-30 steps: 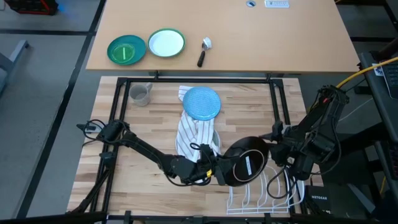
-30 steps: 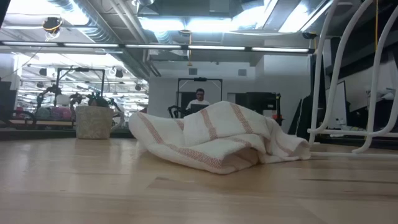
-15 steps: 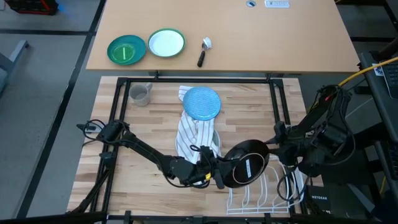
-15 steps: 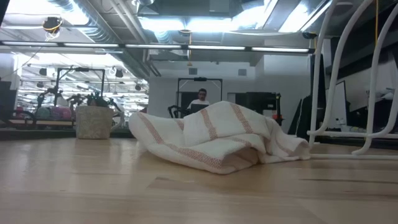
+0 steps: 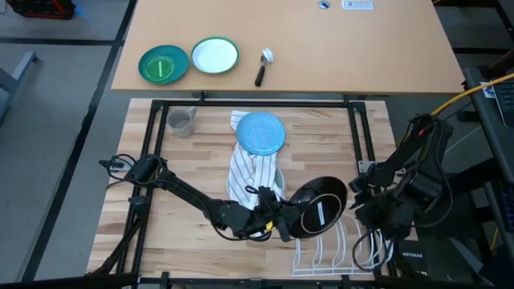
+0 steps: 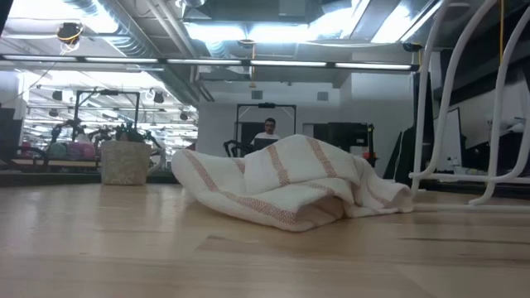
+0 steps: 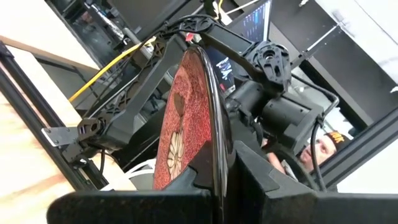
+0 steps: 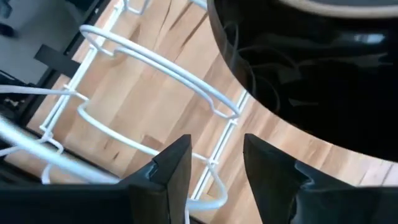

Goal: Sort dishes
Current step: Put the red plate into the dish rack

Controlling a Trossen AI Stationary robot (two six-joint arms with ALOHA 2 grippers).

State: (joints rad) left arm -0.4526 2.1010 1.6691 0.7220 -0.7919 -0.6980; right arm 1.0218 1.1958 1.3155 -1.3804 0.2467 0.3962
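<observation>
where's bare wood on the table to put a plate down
Bare wood lies below the grey mug and left of the striped towel, and right of the light blue plate. Crowded near the wire rack, where the left gripper holds the dark red plate.

On my screen, non-task stock, placed from the striped towel:
- Worktop, pale wood, under the towel.
- Grey mug, near the towel's far left corner.
- White wire rack, near side, to the towel's right.
- Bright green plate, green-rimmed white plate and black-handled brush, on the tan table beyond the towel.
- Person, in the room behind the towel.
</observation>
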